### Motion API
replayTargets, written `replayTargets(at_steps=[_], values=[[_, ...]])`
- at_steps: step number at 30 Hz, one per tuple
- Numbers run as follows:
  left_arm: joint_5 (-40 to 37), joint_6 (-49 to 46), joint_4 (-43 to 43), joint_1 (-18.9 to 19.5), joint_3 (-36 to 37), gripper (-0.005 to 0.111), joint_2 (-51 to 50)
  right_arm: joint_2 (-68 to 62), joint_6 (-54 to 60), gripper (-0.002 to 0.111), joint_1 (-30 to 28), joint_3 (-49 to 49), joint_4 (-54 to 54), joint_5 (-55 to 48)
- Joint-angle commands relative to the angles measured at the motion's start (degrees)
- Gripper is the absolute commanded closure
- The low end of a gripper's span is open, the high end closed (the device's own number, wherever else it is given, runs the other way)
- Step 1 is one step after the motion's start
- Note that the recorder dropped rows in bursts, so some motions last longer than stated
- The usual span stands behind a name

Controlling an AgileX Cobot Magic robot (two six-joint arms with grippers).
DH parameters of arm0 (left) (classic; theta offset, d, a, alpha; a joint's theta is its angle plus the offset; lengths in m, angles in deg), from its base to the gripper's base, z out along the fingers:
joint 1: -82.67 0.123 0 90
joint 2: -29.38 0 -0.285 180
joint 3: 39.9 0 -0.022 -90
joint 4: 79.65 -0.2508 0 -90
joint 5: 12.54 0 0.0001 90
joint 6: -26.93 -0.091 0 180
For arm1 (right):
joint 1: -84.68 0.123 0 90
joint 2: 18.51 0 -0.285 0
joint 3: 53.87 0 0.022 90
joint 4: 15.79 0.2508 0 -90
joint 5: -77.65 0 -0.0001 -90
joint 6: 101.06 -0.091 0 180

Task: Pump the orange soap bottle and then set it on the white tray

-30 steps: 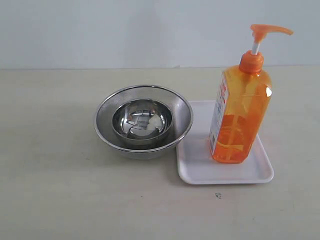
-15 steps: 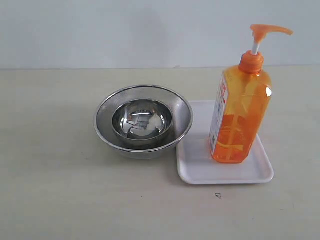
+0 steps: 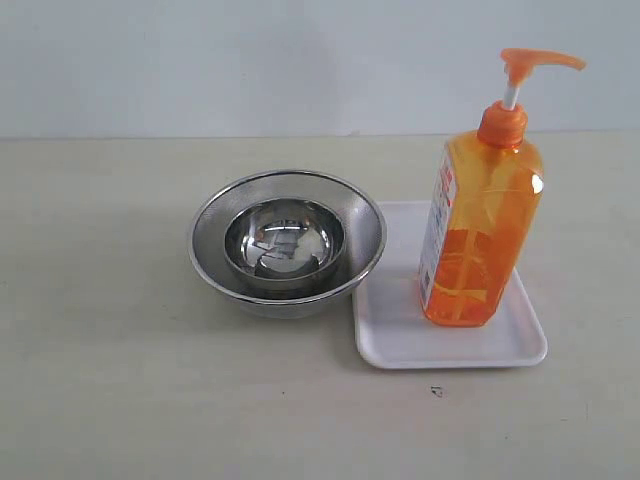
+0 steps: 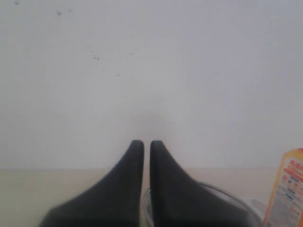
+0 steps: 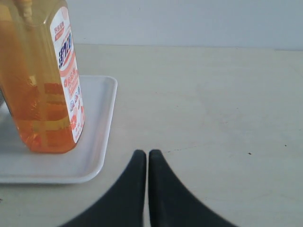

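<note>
In the exterior view the table (image 3: 100,350) fills the lower part of the frame, with a pale wall (image 3: 200,60) behind it. Just left of centre sit two steel bowls (image 3: 287,243), the small one nested inside the large one. The large bowl's rim reaches the left edge of the tray (image 3: 400,345), which lies flat in the lower right. Whether the two touch cannot be told. The bottle (image 3: 478,240) stands upright on the tray, toward its right side. Its pump head is raised and the spout points right.

The left wrist view shows the left gripper (image 4: 143,145) with its fingers pressed together, pinching nothing, in front of the wall. A bowl rim and a strip of the bottle's label show beyond it.

The right wrist view shows the right gripper (image 5: 143,155) also pressed together and empty. It hangs over the table near the tray's edge, apart from the bottle.
</note>
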Motion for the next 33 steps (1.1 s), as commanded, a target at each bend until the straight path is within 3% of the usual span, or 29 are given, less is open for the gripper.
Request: replayTargets(at_steps=[1, 8, 11, 33], values=[[5.77, -10.36, 3.35, 0.1, 0.19, 0.102, 0.39, 0.23, 0.33, 0.108, -0.2, -0.23, -0.01, 0.29], [2.76, -54.24, 44.99, 0.1, 0.19, 0.102, 0.39, 0.23, 0.33, 0.108, -0.2, -0.23, -0.01, 0.29], [-1.14, -63.79, 53.24, 0.1, 0.19, 0.102, 0.39, 0.23, 0.33, 0.108, -0.2, -0.23, -0.01, 0.29], [-20.07, -60.66, 53.51, 0.63, 0.19, 0.102, 2.83, 0.23, 0.48, 0.108, -0.2, -0.23, -0.01, 1.29]])
